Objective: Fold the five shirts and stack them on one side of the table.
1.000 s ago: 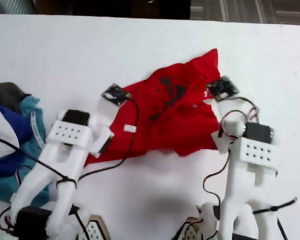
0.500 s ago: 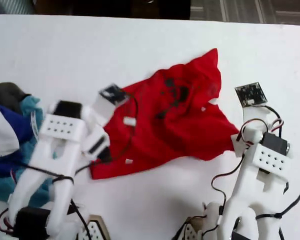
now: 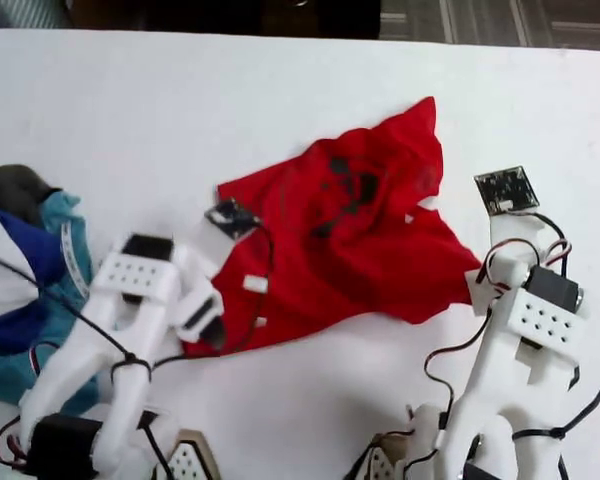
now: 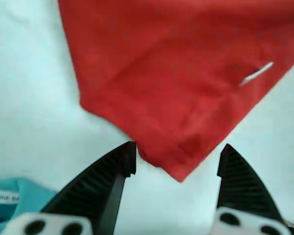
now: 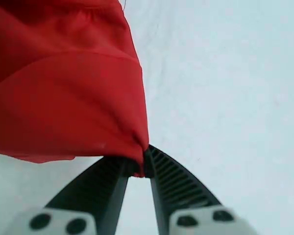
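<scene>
A red shirt (image 3: pixel 350 235) with a dark print lies spread across the middle of the table. My left gripper (image 4: pixel 179 156) is open, its two black fingers either side of the shirt's near left corner (image 4: pixel 183 164) without closing on it. In the high view that gripper (image 3: pixel 204 320) sits at the shirt's lower left edge. My right gripper (image 5: pixel 142 164) is shut on the shirt's right corner (image 5: pixel 132 147), holding it just above the white table; from above it (image 3: pixel 477 280) is at the shirt's right tip.
A heap of other shirts (image 3: pixel 25 270), teal, blue, white and dark grey, lies at the table's left edge beside my left arm. A strip of teal cloth (image 4: pixel 12 200) shows by the left gripper. Bare white table (image 3: pixel 280 90) stretches behind the red shirt.
My right gripper pulled the shirt's right corner out to the right, stretching the shirt flatter. My left arm shifted back toward the shirt's near left corner and stands open there.
</scene>
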Available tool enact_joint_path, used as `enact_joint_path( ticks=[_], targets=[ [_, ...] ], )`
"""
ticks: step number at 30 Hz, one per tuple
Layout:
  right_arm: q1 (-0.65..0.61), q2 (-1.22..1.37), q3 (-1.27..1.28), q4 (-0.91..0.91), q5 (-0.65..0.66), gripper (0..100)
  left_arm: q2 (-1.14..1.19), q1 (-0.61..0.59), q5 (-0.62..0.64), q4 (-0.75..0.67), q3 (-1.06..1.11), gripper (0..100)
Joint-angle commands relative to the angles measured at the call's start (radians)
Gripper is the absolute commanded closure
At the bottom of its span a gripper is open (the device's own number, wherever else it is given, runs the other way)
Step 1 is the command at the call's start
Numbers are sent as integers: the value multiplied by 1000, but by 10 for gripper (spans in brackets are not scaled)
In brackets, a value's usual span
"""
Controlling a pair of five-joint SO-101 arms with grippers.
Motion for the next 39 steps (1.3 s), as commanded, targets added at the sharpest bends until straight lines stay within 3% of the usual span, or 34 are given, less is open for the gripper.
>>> enact_joint_path(
  ticks=[1,16,24,28,33,39],
  targets=[
    [8,-36,-12,15,11,981,-20,2,-63,-68,68,718],
    [10,-36,-12,45,11,981,-21,-9,-61,-150,82,725],
    [10,-36,-12,44,11,981,-20,-34,-63,-146,99,984],
    [8,-36,-12,41,11,981,-23,-34,-61,-144,113,975],
    [7,-36,-12,39,6,981,-31,-32,-46,-15,-19,974],
    [-22,-36,-18,13,-8,981,-31,-32,-12,261,-380,974]
  ],
)
